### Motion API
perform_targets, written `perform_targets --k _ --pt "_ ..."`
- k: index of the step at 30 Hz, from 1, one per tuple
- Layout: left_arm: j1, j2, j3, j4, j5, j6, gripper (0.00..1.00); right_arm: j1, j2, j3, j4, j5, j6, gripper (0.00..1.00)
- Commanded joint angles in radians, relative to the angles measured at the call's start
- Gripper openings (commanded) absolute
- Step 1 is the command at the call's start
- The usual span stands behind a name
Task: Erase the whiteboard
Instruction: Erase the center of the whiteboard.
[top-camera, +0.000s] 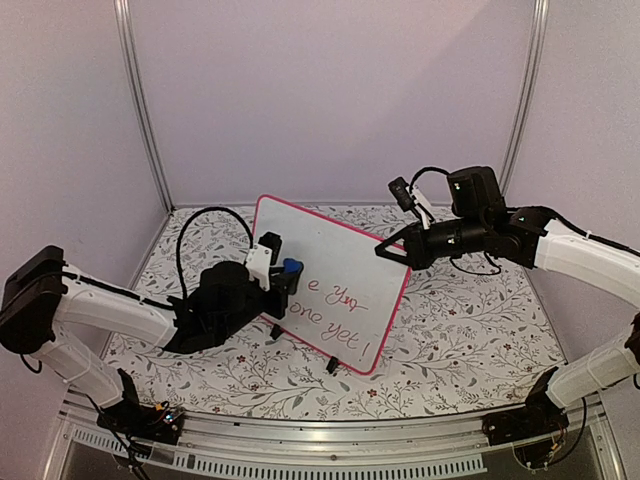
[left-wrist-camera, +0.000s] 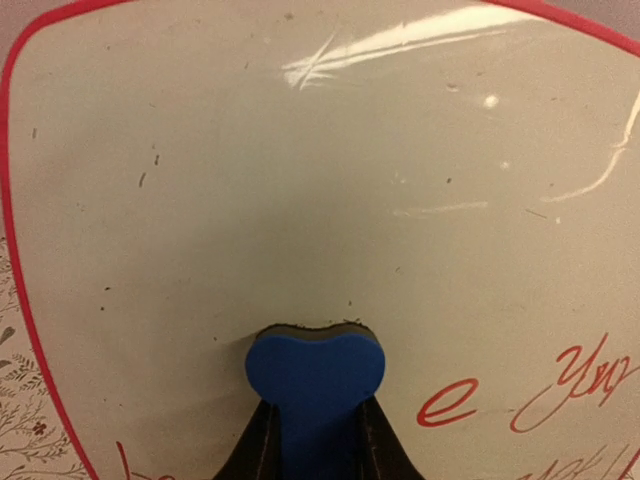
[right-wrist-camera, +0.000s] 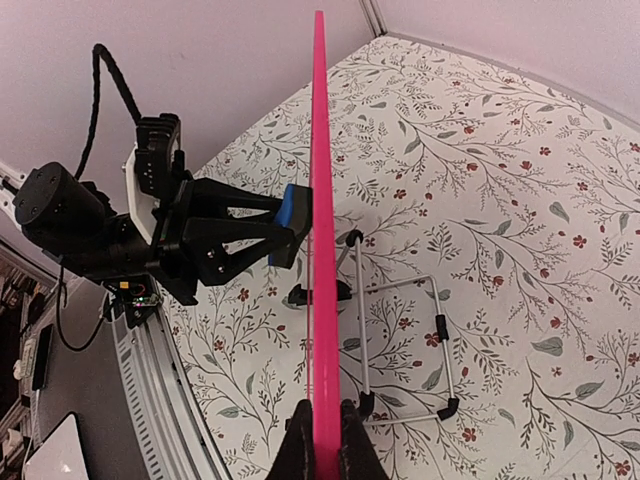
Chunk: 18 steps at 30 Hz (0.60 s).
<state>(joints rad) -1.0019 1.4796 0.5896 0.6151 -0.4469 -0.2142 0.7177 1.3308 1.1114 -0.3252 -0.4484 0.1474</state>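
Two arms attend one whiteboard (top-camera: 330, 262), which stands tilted back near the middle of the flower-patterned table (top-camera: 480, 320) in the overhead view. The left gripper (top-camera: 288, 270) is clenched on a blue eraser (top-camera: 292, 266), which is pressed against the board's face just left of the red writing (top-camera: 345, 300). The right gripper (top-camera: 392, 250) is clamped on the board's upper right edge. Small black feet (top-camera: 332, 365) show under the lower edge.

Left wrist view: the eraser (left-wrist-camera: 315, 375) sits between the dark fingers (left-wrist-camera: 262, 445), its rounded end touching the white surface. The whiteboard (left-wrist-camera: 300, 180) fills the picture; its upper part is white, with dark specks and pale streaks. The red writing (left-wrist-camera: 447, 402) lies to the lower right of the eraser, and more shows at the bottom edge.

Right wrist view: the whiteboard (right-wrist-camera: 320, 200) is seen edge-on as a thin pink strip. The right gripper (right-wrist-camera: 326, 445) pinches that edge at the bottom of the picture. The eraser (right-wrist-camera: 294, 212), held by the left gripper (right-wrist-camera: 285, 228), touches the left face. A wire stand (right-wrist-camera: 400, 340) props the other side, its black tips on the table (right-wrist-camera: 520, 200).
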Motion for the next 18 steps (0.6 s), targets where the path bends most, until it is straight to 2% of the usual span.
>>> perform_targets --k 1,9,18 --pt "-0.016 0.039 -0.034 -0.059 0.0 -0.031 0.12 0.022 0.01 -0.015 -0.042 -0.052 -0.055 0.0" --pt "-0.024 0.014 -0.114 -0.053 -0.008 -0.073 0.12 0.022 0.017 -0.01 -0.042 -0.052 -0.055 0.0" --pt "-0.041 0.013 -0.086 -0.044 0.001 -0.035 0.12 0.023 0.025 -0.004 -0.048 -0.052 -0.056 0.0"
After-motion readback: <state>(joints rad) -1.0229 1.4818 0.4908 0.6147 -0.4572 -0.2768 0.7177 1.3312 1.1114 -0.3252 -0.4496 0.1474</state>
